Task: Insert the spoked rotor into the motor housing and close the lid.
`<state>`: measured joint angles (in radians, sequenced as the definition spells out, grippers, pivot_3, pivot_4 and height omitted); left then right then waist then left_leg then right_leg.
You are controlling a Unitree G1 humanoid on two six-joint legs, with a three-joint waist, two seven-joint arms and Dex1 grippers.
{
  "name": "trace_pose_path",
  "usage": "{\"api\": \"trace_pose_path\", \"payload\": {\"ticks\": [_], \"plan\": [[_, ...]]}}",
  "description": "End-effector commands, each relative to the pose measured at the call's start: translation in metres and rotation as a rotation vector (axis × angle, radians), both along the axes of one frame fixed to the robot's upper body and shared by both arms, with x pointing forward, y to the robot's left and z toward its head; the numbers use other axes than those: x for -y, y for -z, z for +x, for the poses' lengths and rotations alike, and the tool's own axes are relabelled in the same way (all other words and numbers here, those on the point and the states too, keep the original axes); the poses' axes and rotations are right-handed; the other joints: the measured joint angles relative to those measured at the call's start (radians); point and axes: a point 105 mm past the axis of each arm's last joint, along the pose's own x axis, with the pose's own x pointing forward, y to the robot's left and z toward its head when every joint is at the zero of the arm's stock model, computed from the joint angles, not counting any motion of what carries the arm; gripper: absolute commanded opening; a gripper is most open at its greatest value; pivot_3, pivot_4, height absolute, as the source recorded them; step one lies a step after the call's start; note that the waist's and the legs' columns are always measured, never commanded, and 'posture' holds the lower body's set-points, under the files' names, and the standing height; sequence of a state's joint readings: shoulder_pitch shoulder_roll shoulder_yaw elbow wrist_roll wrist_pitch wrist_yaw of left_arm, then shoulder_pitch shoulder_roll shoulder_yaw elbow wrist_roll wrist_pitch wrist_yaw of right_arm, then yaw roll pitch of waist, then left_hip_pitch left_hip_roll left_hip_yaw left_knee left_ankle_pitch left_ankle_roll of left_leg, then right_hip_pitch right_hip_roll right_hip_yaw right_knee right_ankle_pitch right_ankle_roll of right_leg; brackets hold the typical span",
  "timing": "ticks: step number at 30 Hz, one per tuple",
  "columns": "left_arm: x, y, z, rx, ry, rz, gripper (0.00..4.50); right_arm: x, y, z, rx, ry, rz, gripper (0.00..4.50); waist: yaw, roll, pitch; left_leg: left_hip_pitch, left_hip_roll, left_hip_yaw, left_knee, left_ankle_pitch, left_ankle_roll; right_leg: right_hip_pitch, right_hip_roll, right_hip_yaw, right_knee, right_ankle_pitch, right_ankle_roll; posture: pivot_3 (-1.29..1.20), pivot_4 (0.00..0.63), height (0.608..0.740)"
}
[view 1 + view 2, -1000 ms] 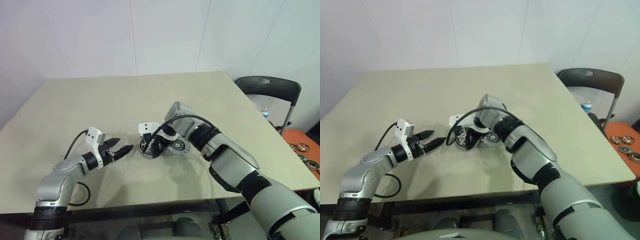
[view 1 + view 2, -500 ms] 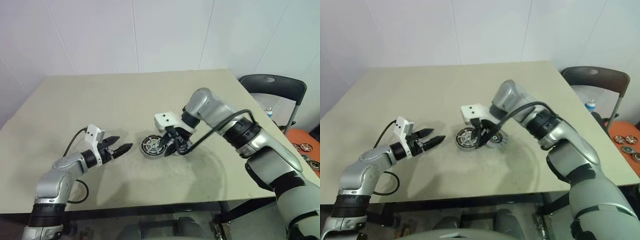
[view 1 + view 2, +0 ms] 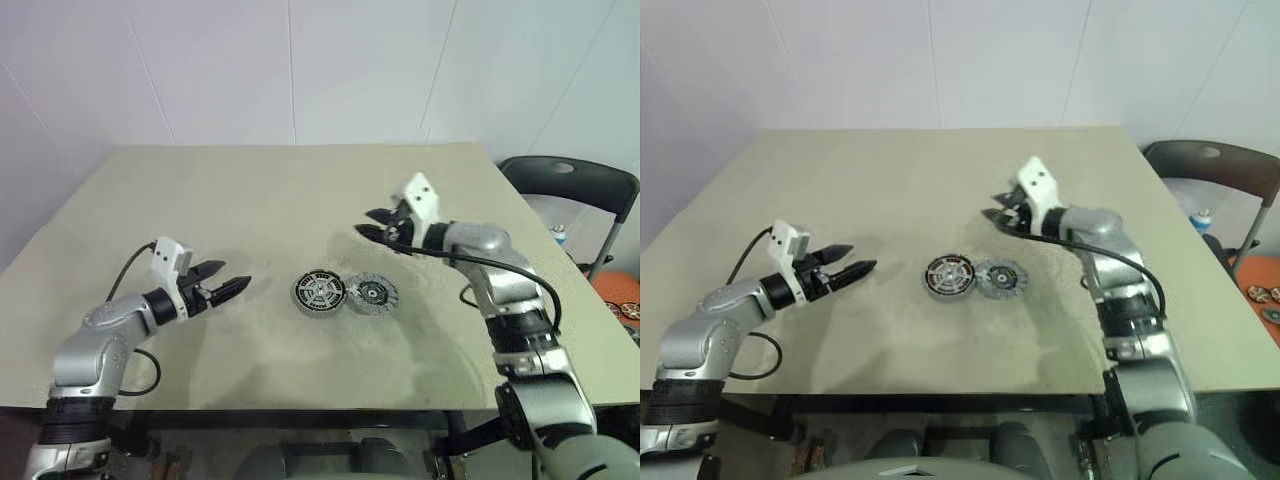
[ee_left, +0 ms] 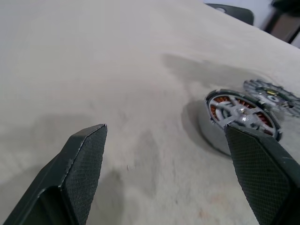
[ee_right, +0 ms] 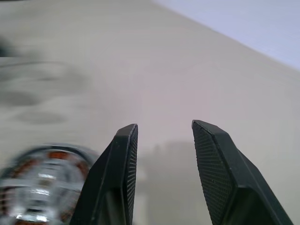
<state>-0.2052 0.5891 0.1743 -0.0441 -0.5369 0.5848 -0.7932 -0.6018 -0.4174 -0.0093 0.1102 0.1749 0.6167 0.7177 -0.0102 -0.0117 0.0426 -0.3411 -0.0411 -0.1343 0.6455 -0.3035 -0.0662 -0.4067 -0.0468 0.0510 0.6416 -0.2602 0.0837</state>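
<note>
The left gripper [image 3: 228,290] hovers released at nine o'clock of the motor housing [image 3: 319,292], where the spoked rotor looks seated. The lid [image 3: 372,294] lies touching it at three o'clock. The right gripper [image 3: 373,224], parted and empty, must fetch it next.

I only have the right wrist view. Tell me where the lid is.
Observer: The lid lies flat on the table, just right of the motor housing, edges close or touching.
Operator: Report on the rotor.
Observer: The spoked rotor sits in the housing, with copper windings showing between its spokes.
Operator: Give me the left hand.
Observer: The left hand hovers open and empty, left of the housing, pointing toward it.
</note>
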Motion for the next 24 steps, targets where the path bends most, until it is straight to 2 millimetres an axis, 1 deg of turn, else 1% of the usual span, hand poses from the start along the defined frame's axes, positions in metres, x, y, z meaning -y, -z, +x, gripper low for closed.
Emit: {"api": "trace_pose_path", "payload": {"ticks": [1,2,4,7,11,13,15,18,22,24], "plan": [[0.002,-0.025,0.007,0.065,0.040,-0.015,4.26,0.010,-0.001,-0.015,-0.024,0.111,0.120,1.92,-0.001,0.000,0.000,0.000,0.000,0.000,0.000,0.000,0.000,0.000,0.000,0.000,0.000,0.000,0.000,0.00,0.000,0.740],[0.004,-0.028,0.008,0.072,0.051,-0.018,4.26,0.011,0.003,-0.022,-0.054,0.132,0.169,1.92,-0.002,0.000,0.000,0.001,0.001,0.000,0.000,0.000,0.000,0.000,0.001,0.000,0.000,0.000,0.000,0.00,0.000,0.740],[0.008,-0.031,0.009,0.088,0.073,-0.015,4.26,0.017,0.012,-0.030,-0.126,0.207,0.278,1.92,-0.007,0.001,0.001,0.001,0.001,0.000,-0.001,0.000,0.001,0.000,0.001,0.000,0.000,0.000,0.000,0.00,0.000,0.740],[0.017,-0.036,0.005,0.138,0.112,-0.040,4.26,0.030,0.038,-0.042,-0.218,0.311,0.270,1.92,-0.006,0.002,0.001,0.002,0.001,0.001,0.000,0.000,0.001,0.000,0.002,0.002,0.001,0.000,0.000,0.00,0.000,0.740],[0.023,-0.033,0.002,0.137,0.142,-0.042,4.26,0.043,0.061,-0.057,-0.292,0.393,0.264,1.92,-0.003,0.002,0.001,0.002,0.001,0.002,0.001,0.000,0.001,0.002,0.001,0.001,-0.001,0.000,0.000,0.00,0.000,0.740],[0.023,-0.032,0.002,0.133,0.146,-0.042,4.26,0.048,0.062,-0.060,-0.306,0.423,0.283,1.92,-0.003,0.002,0.001,0.002,0.001,0.002,0.001,0.000,0.001,0.002,0.002,0.001,-0.001,0.000,0.000,0.00,0.000,0.740],[0.023,-0.031,0.002,0.133,0.152,-0.040,4.26,0.051,0.057,-0.060,-0.296,0.433,0.310,1.92,-0.005,0.002,0.001,0.002,0.001,0.002,0.001,0.000,0.001,0.003,0.002,0.001,-0.001,0.000,0.000,0.00,0.000,0.740],[0.023,-0.031,0.004,0.134,0.155,-0.042,4.26,0.065,0.054,-0.055,-0.271,0.489,0.323,1.34,-0.006,0.002,0.001,0.003,0.001,0.002,0.001,0.000,0.001,0.003,0.002,0.001,-0.001,0.000,0.000,0.00,0.000,0.740],[0.027,-0.030,0.006,0.135,0.159,-0.050,4.26,0.081,0.052,-0.049,-0.243,0.558,0.329,0.02,-0.005,0.002,0.001,0.002,0.001,0.002,0.001,0.000,0.001,0.003,0.002,0.001,-0.002,0.000,0.000,0.00,0.000,0.740],[0.029,-0.027,0.008,0.133,0.161,-0.047,4.26,0.081,0.056,-0.049,-0.261,0.559,0.318,0.02,-0.005,0.002,0.001,0.002,0.001,0.002,0.001,0.000,0.001,0.004,0.002,0.001,-0.003,0.000,0.000,0.00,0.000,0.740]]}}
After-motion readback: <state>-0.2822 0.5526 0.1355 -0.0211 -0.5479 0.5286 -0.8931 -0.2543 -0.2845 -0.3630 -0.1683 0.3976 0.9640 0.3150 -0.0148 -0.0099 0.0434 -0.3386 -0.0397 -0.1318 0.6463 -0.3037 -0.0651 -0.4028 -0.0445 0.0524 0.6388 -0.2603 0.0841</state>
